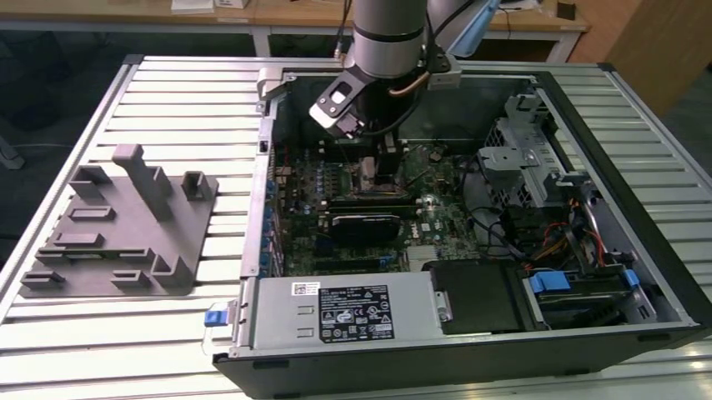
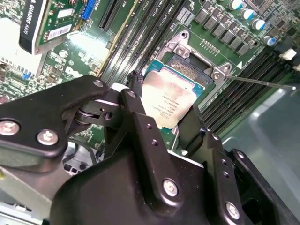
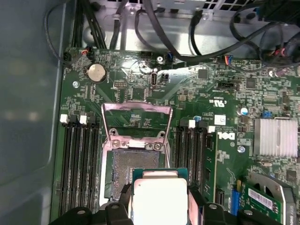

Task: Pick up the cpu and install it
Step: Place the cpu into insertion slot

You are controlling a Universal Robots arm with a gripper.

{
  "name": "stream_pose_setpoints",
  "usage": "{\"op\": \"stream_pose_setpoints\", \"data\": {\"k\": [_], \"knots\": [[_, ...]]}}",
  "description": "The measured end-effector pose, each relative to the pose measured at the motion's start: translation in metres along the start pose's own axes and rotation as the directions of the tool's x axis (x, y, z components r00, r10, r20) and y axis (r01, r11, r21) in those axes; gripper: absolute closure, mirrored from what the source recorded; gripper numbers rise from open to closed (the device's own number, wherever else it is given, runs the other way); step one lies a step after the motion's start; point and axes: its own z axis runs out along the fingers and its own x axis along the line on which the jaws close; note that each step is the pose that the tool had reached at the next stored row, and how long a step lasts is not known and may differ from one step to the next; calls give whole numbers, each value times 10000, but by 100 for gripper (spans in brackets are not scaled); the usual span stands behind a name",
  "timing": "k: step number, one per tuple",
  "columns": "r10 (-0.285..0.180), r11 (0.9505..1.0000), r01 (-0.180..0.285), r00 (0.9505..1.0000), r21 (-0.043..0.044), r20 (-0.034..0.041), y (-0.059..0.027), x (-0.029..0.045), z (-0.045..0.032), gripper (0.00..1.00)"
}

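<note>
Slatted metal surface (image 1: 167, 83) carries an open computer case (image 1: 656, 275). Inside it, the tool (image 3: 160, 192) grips the cpu (image 3: 159, 204) by two opposite edges: a flat square chip with a pale silvery top and green rim, over the open socket (image 3: 136, 168).

The exterior view looks down on the black computer case (image 1: 445, 371); both wrist views peer past the black pincer (image 2: 161, 105), close above the case's metal-framed socket (image 3: 136, 164).
</note>
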Motion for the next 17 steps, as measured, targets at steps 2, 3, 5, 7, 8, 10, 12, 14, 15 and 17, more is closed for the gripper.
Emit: {"op": "stream_pose_setpoints", "data": {"k": [2,3,5,7,8,10,12,14,15,17], "knots": [[-29,10000,29,10000,-2,-2,-2,3,31,45],[-30,10000,30,10000,-1,-2,-2,6,48,45],[-30,10000,30,10000,-1,-1,-4,12,82,45],[-31,10000,31,10000,-1,-2,-5,22,110,45],[-31,10000,31,10000,-1,-2,-5,29,121,45],[-31,10000,31,10000,-1,-2,-5,47,140,45],[-31,10000,31,10000,-2,-2,-5,67,160,45],[-31,10000,31,10000,-1,-2,-6,87,184,45],[-31,10000,31,10000,0,-1,-6,97,197,45],[-31,10000,31,10000,-2,-2,-7,114,224,45]]}}
